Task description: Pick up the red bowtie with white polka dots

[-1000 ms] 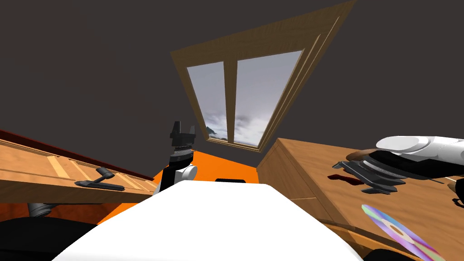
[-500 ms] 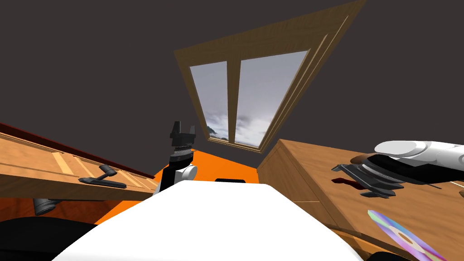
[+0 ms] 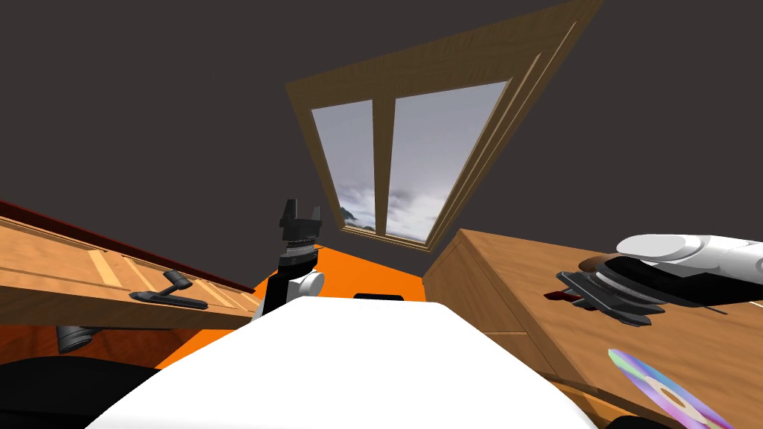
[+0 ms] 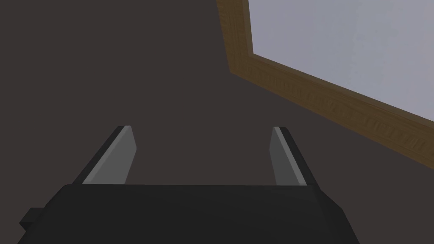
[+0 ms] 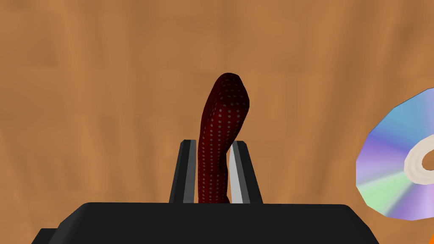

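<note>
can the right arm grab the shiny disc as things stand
Probably not yet: the right gripper is shut on the red dotted bowtie, though the disc lies uncovered beside it on the wooden top.

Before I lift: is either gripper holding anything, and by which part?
Right gripper is shut on the dark red dotted bowtie, at its near end; left gripper is open, holding nothing.

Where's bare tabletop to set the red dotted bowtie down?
Bare wooden top ahead of the right gripper, which grips the dark red white-dotted bowtie, and on its side away from the rainbow-sheened disc. Crowded only near that disc.
</note>
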Tool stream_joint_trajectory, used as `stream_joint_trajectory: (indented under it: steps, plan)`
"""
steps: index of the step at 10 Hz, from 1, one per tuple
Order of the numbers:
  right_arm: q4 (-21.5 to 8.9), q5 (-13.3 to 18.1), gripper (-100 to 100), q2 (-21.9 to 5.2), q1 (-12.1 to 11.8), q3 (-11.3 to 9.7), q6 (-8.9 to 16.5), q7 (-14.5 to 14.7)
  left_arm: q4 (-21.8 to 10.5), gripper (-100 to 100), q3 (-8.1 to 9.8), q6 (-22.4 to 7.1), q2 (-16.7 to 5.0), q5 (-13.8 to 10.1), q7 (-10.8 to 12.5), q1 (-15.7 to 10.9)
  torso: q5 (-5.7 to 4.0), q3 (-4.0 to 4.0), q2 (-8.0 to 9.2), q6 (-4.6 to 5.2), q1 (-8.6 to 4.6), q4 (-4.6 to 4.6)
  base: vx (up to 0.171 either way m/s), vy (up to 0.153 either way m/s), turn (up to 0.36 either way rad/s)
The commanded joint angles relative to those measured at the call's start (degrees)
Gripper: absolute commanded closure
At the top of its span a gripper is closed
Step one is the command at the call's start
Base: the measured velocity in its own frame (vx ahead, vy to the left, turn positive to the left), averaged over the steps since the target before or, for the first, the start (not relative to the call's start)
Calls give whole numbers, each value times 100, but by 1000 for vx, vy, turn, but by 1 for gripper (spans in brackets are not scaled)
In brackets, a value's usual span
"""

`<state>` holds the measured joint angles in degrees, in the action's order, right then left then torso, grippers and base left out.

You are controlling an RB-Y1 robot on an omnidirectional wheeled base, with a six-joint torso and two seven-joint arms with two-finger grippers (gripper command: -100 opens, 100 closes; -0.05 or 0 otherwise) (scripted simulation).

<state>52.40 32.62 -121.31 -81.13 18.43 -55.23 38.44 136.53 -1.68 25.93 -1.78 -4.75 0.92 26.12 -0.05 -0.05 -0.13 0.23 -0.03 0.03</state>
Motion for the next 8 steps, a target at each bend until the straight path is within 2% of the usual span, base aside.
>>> stream_joint_trajectory:
  steps: [1, 2, 3, 4, 7, 8]
  plan:
    - [0, 0, 100, 0, 0, 0, 0, 0, 0, 0, 0, 0, 0, 0, 0, 0, 0, 0, 0, 0, 0, 0, 0, 0, 0]
    - [0, 1, 100, 0, 0, -1, -1, 0, 0, 0, 0, 0, 0, 0, 0, 0, -1, 1, 1, 0, -1, 0, 0, 0, 0]
    - [0, 1, 0, 0, -1, -1, -1, 1, 0, 0, 0, 0, 0, 0, 0, 0, -2, 1, 1, 0, -1, 1, 0, 0, 0]
    - [-13, 116, 100, 20, 170, -39, -84, -39, 0, 0, 0, 0, 0, 0, 0, 0, -2, 1, 2, 0, -2, 1, -5, 10, -34]
    - [-303, 175, 100, -98, 351, -13, -446, -33, 0, 0, 0, 0, 0, 0, 0, 0, 3, 6, 9, 1, 12, 3, -14, 24, -41]
    - [-178, 250, 100, -38, 429, -61, -350, -74, 0, 0, 0, 0, 0, 0, 0, 0, 5, 6, 9, 0, 15, 3, -6, 10, -6]
